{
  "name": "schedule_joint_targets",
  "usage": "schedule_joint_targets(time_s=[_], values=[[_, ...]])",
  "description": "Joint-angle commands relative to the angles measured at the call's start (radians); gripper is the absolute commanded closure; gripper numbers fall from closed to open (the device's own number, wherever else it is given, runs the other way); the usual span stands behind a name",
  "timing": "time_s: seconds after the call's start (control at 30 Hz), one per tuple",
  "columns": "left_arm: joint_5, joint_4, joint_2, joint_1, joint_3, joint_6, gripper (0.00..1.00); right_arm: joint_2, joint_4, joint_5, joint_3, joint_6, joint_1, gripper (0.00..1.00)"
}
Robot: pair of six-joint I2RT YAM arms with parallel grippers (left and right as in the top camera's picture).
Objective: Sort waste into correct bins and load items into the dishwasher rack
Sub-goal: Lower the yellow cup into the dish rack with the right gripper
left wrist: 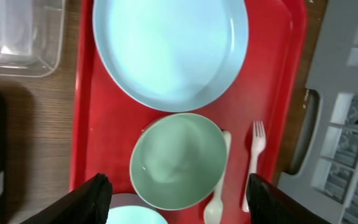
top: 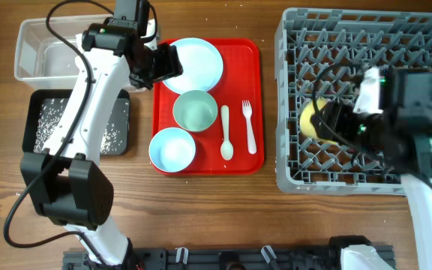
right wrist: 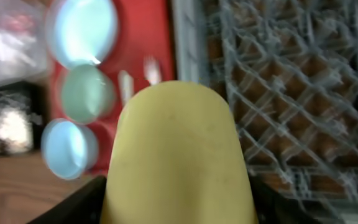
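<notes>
Small yellow cup sits clamped in the right gripper, lying on its side above the left-middle part of the dishwasher rack. The right wrist view shows the cup's rounded body filling the frame between the two dark fingers, with the rack's grey pegs blurred behind it. Whether the cup touches the pegs cannot be told.

Just left of the rack, a red tray lies flat on the wooden table. At its rear rests a pale blue plate. Below that comes a greenish-blue bowl, and nearest the front a pale blue bowl. All three stand upright and look bare inside. A white spoon lies just right of the bowls and a white fork lies beside it, both pointing lengthwise along the tray.

The left gripper hovers over the tray's rear left edge, beside the plate. Its fingers are spread wide with nothing between them, and the greenish-blue bowl is below.

Further left, a clear tub stands at the table's rear; its contents are too blurred to name. In front of it lies a black tray scattered with white rice.
</notes>
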Motion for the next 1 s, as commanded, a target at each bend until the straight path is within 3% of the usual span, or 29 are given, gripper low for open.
schedule_joint_targets(time_s=[0.0,0.27,0.5,0.63,0.8,0.87,0.97], values=[[-0.042,-0.004,0.006,-0.002,0.008,0.013,0.29,0.121,-0.061,0.090,0.006,-0.017,0.013,0.68],[-0.043,0.003,0.008,-0.002,0.008,0.013,0.29,0.319,-0.162,0.090,-0.007,-0.071,0.017,0.68],[-0.043,0.039,0.008,-0.002,0.008,0.013,0.26,0.327,-0.085,0.157,-0.140,-0.041,0.033,0.64],[-0.043,0.042,0.008,-0.002,0.008,0.013,0.26,0.327,-0.007,0.145,-0.189,-0.019,0.033,0.48],[-0.043,0.058,0.008,-0.002,0.008,0.013,0.25,0.326,0.013,0.130,-0.164,-0.037,0.033,0.40],[-0.043,0.060,0.008,-0.002,0.008,0.013,0.24,0.326,-0.006,0.130,-0.115,-0.049,0.033,0.26],[-0.043,0.060,0.008,-0.002,0.008,0.013,0.24,0.326,-0.033,0.126,-0.097,-0.063,0.033,0.21]])
